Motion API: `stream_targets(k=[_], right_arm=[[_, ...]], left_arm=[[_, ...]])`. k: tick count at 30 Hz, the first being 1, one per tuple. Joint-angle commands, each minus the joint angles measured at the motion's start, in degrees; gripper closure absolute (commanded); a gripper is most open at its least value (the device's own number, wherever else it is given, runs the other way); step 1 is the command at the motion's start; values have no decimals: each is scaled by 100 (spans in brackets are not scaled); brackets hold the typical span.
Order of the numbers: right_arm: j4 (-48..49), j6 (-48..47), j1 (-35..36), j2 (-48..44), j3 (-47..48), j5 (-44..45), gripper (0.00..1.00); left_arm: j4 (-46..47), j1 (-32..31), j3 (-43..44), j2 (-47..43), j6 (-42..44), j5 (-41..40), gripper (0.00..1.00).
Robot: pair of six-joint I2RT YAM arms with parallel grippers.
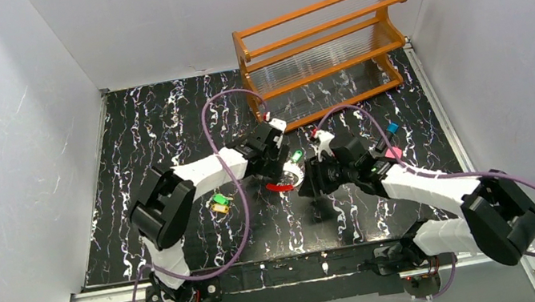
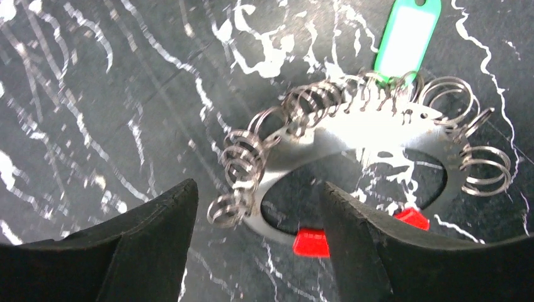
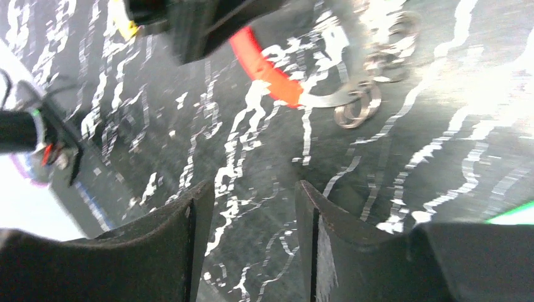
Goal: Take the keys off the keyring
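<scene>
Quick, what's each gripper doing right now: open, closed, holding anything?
Left gripper: open, fingers either side of the keyring edge, not clamped.
Right gripper: open, nothing between them.

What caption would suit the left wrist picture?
Left gripper, open, poised over the keyring, a green key tag at its far edge.

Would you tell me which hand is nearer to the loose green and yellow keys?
Left. The left hand sits just right of the loose keys; the right hand is farther right, beyond the keyring.
</scene>
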Motion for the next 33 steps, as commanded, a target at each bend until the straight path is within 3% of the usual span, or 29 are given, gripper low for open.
stream_targets(k=[1,5,8,12,25,33], right_arm=[[-468,-181,-154,-427,138,1479,40],[-495,-213,-177,-619,105,2109,37],[-481,-261,-178,-634,104,2119,35],[-421,-272,-175,-611,52,1972,34],[-444,-526,-186,-797,-19,1990,31],[-365,-699,-186,-777,28,1833,31]], left_arm=[[-476,-16,-217,-890,-523,-513,31],[-576,-21,-690,-1360,-1756,-642,30],[-438,-39,-975,-1471,-2504,-578,30],[-369,-129,-916,-1181,-3058,-712,37],[-482,-293,-507,-141,-3163,-973,46],[-678,-421,-976,-211,-2754,-1193,75]])
